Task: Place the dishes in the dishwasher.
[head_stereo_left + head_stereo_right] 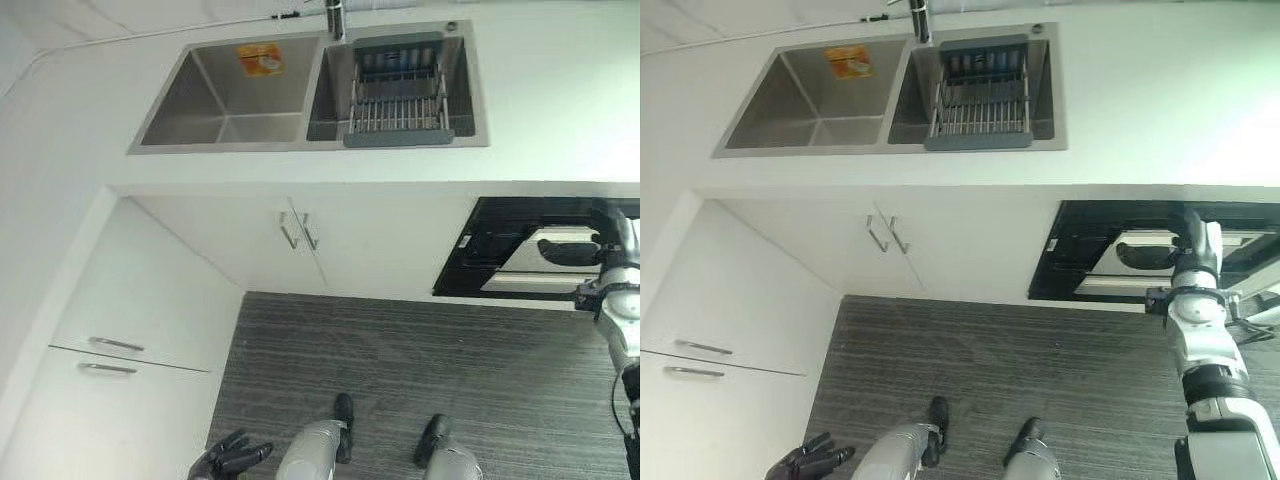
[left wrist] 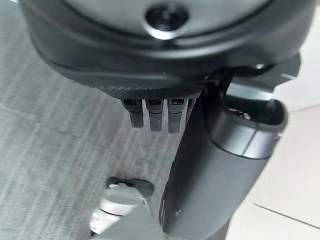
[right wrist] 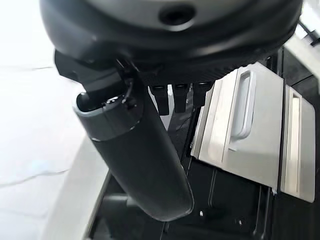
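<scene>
A white countertop [image 1: 560, 90] runs across the room above white cabinets [image 1: 250, 235], over a floor of grey striped planks [image 1: 400, 360]. Set into the counter is a steel double sink [image 1: 225, 95]; its left basin carries an orange sticker [image 1: 260, 59] on the back wall, and its right basin holds a grey dish rack [image 1: 397, 95] with wire tines, standing under the faucet [image 1: 335, 18]. No dishes can be made out in the rack from here.

Below the counter to the right of the cabinets, the black dishwasher [image 1: 1080, 250] shows a dark front with a silver panel and handle [image 3: 245, 112]. The robot's right hand [image 1: 1150, 255] is held before that front, close by the silver handle; in its wrist view the thumb stretches out straight and the fingers [image 3: 181, 97] point forward, uncurled, closing on nothing.

The left hand [image 1: 232, 455] hangs low over the floor near the corner drawers [image 1: 110, 355], its fingers [image 2: 156, 116] relaxed and apart, empty.
</scene>
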### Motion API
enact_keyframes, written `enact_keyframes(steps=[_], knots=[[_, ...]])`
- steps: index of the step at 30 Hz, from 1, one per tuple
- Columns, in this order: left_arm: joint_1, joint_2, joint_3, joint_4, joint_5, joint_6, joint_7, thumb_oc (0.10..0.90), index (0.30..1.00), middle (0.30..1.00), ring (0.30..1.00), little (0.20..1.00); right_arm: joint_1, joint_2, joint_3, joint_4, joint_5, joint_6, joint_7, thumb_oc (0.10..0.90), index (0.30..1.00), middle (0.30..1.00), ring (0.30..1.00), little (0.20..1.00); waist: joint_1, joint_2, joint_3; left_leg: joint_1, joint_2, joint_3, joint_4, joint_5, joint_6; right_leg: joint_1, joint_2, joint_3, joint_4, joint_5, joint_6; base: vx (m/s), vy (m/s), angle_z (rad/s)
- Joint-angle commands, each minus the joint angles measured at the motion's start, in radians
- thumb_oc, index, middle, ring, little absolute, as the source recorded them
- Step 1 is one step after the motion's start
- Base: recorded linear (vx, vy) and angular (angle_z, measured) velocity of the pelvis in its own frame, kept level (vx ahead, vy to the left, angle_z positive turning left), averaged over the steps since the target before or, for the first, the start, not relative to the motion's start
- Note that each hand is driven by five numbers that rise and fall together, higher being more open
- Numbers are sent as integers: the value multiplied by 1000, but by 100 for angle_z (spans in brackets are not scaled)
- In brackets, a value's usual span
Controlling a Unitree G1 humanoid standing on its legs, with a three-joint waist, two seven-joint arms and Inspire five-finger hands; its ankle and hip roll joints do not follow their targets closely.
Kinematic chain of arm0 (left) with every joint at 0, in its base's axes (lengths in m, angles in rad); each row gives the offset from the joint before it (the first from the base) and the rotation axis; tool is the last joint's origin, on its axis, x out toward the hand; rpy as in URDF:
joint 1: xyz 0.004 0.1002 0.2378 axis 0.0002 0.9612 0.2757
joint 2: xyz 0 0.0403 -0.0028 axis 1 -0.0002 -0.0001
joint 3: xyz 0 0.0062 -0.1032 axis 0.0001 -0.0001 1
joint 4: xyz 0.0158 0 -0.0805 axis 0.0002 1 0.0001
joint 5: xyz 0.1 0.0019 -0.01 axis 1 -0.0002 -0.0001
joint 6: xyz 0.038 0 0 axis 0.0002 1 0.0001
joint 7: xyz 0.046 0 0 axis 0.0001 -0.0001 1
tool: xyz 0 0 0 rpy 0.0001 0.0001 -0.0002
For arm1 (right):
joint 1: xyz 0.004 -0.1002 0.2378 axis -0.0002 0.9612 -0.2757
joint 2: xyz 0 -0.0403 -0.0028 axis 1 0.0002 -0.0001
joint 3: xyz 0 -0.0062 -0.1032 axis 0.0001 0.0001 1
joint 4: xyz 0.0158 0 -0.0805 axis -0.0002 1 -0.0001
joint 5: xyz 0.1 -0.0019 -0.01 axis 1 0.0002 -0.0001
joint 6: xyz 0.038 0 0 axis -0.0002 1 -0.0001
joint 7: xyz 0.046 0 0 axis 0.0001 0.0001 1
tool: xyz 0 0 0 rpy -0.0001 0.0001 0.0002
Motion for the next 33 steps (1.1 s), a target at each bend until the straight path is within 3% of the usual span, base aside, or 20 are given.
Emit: enact_keyframes(steps=[1,3,5,9,12,15,16,18,22,28,33], knots=[[85,61,-5,-32,-11,-74,14,800,900,900,900,900,-35,-13,-75,-31,36,-94,-54,800,900,900,900,900,17,-5,-42,40,86,31,58,-113,-91,65,-25,105,-40,-29,116,-56,-27,-39],[84,51,-9,-74,-56,-92,-31,800,900,900,900,900,42,51,-93,-59,50,-88,-24,800,900,900,900,900,5,-18,-49,53,90,35,58,-120,-88,75,-16,110,-40,-38,115,-48,46,-25],[77,39,-20,-69,-40,-154,-55,800,900,900,900,900,108,121,-99,-28,76,-93,49,800,900,900,900,900,-4,-35,-64,74,89,45,58,-131,-84,95,-18,104,-40,-41,116,-38,130,-13],[41,38,-20,-60,-25,-181,-93,800,900,900,900,900,180,193,-92,2,95,-93,135,800,900,900,900,900,-11,-59,-79,101,72,52,58,-151,-71,115,-41,91,-40,-25,119,7,177,-19],[8,52,-24,-58,-10,-176,-112,800,900,900,900,900,224,242,-72,34,101,-84,193,800,900,900,900,900,-12,-79,-86,121,50,48,58,-168,-56,126,-63,85,-40,7,127,38,185,-1],[-30,74,-23,-48,11,-171,-140,800,900,900,900,900,267,294,-14,95,35,-96,245,800,900,900,900,900,-22,-105,-93,136,12,22,58,-189,-28,137,-66,99,-40,117,140,62,130,5],[-34,78,-23,-47,8,-172,-143,800,900,900,900,900,274,298,-6,101,37,-94,249,800,900,900,900,900,-25,-106,-94,138,11,16,58,-191,-24,138,-57,104,-40,121,139,58,69,11],[-62,71,-23,-20,0,-185,-125,800,900,900,900,900,287,320,21,157,36,-96,277,800,900,900,900,900,-46,-110,-101,141,14,1,58,-191,-18,113,20,154,-40,43,120,17,2,4],[-126,39,-21,51,11,-227,-93,800,900,900,900,900,294,356,77,261,-13,-107,338,800,900,900,900,900,-67,-128,-128,132,7,-14,58,-189,-12,95,114,228,-40,-28,88,-11,-125,27],[-128,0,-17,81,-13,-282,-91,800,900,900,900,900,301,373,103,321,-25,-94,359,800,900,900,900,900,-69,-124,-156,159,50,22,58,-185,-48,139,154,200,-40,-97,36,-19,-193,17],[-130,-11,-28,81,-17,-293,-110,800,900,900,900,900,308,368,106,288,-10,-84,329,800,900,900,900,900,-78,-108,-157,169,69,22,58,-173,-67,165,156,173,-40,-119,21,-7,-80,22]])
